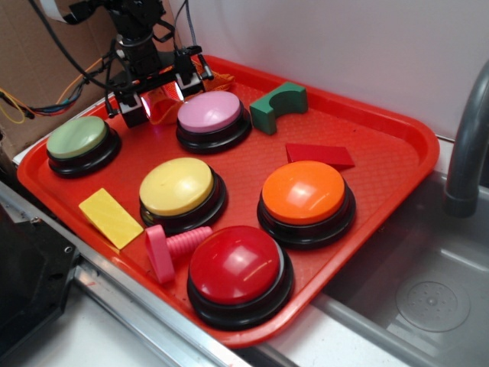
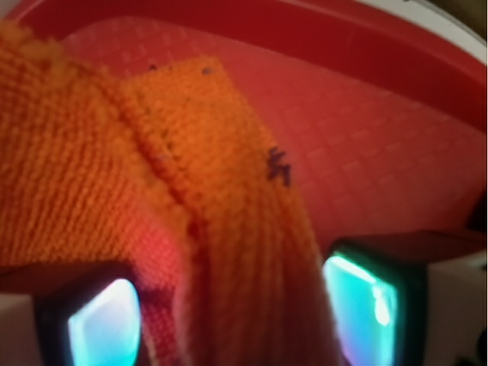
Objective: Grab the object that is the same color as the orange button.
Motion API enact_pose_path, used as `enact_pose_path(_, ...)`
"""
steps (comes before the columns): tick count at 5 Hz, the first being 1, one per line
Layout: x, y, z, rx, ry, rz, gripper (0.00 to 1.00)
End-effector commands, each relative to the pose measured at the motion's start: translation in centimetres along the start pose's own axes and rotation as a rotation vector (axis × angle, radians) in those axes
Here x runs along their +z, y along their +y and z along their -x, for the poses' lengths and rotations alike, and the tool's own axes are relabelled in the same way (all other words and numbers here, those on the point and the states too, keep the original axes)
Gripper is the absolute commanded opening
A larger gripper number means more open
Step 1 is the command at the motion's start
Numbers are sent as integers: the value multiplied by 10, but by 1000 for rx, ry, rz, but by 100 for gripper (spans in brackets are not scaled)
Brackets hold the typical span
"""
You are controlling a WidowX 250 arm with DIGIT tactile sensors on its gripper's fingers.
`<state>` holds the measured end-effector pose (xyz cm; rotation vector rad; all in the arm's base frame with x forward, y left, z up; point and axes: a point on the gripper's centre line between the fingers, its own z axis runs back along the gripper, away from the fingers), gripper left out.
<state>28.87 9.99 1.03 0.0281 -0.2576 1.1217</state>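
I see my pincer (image 1: 159, 101) closing on the small orange ribbed knitted cloth (image 2: 152, 206) at the red plastic tray's (image 1: 397, 160) far corner, between the green and pink buttons, well apart from the glossy orange dome button (image 1: 303, 193).

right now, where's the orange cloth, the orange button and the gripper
orange cloth (image 2: 191, 175), wrist view, on its ribbed fold
orange button (image 1: 303, 191), exterior view, on its glossy dome
gripper (image 1: 158, 98), exterior view, between its fingertips

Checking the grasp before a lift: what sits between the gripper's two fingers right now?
The orange knitted cloth fills the gap between the gripper fingers, best seen in the wrist view; the exterior view shows orange fabric at the fingertips over the red tray.
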Motion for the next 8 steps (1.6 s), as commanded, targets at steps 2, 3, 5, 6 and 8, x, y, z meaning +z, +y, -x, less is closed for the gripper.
enact_pose_path(2,62,1,-10,-237,-1,14,0)
enact_pose_path(3,96,-12,11,-471,22,53,0)
enact_pose_path(5,159,-9,86,-848,104,166,0)
enact_pose_path(6,178,1,117,-960,122,180,0)
enact_pose_path(8,170,14,125,-909,145,165,0)
